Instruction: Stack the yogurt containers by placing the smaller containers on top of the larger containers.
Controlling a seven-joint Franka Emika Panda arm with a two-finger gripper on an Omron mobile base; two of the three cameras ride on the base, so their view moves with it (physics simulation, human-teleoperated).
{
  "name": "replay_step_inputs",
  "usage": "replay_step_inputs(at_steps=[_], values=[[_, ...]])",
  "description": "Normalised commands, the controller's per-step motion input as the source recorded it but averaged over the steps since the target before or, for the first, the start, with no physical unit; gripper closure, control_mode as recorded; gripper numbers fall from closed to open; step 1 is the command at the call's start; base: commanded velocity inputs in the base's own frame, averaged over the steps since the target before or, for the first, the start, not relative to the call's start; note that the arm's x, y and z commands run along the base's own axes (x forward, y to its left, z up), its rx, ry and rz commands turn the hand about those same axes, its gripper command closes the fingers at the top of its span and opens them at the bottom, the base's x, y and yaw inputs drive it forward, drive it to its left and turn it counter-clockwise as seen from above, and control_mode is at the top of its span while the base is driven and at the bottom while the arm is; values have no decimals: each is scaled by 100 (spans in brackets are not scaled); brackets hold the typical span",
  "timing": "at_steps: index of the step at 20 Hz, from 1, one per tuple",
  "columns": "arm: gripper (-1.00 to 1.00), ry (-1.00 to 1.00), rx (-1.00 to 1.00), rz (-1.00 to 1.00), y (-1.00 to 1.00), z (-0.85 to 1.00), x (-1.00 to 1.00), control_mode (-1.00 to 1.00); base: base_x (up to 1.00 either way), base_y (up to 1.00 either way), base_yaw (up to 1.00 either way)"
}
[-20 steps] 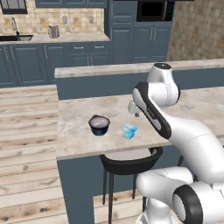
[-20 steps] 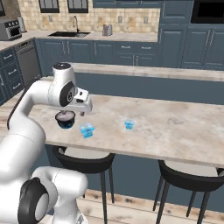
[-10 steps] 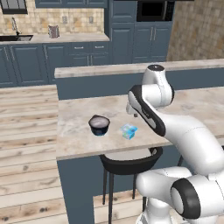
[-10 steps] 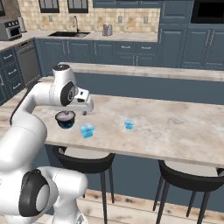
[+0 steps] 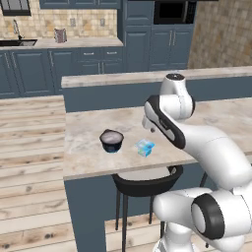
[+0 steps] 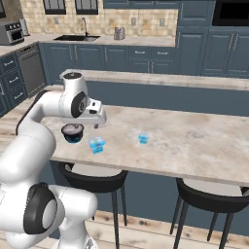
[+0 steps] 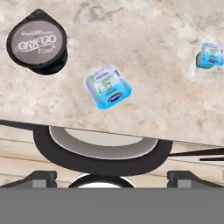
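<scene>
Hovering above the marble counter [image 6: 194, 141] with the gripper [image 6: 97, 124] spread wide and gripping nothing, finger tips [image 7: 40, 177] showing far apart at the bottom of the hand view. Sitting upright near the counter's front edge: the dark round tub [image 7: 37, 43], grey lid reading "GRIEGO", also seen at [image 5: 111, 141] and [image 6: 72, 133]. Lying just beside it, apart and not touching: the larger light-blue cup [image 7: 108, 86], [image 5: 144, 147], [image 6: 96, 144]. Resting well apart, further along the counter: the tiniest light-blue cup [image 7: 209, 55], [image 6: 143, 138]. Standing below the counter edge: a black stool [image 7: 100, 151].
</scene>
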Motion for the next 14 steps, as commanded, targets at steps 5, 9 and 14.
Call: replay_step_inputs(at_steps=[5,9,14], values=[[-100,0,0,3,-1,-14,8,-100,0,0,0],[-100,0,-3,7,0,-17,11,-100,0,0,0],[-100,0,0,14,-1,-9,10,-100,0,0,0]])
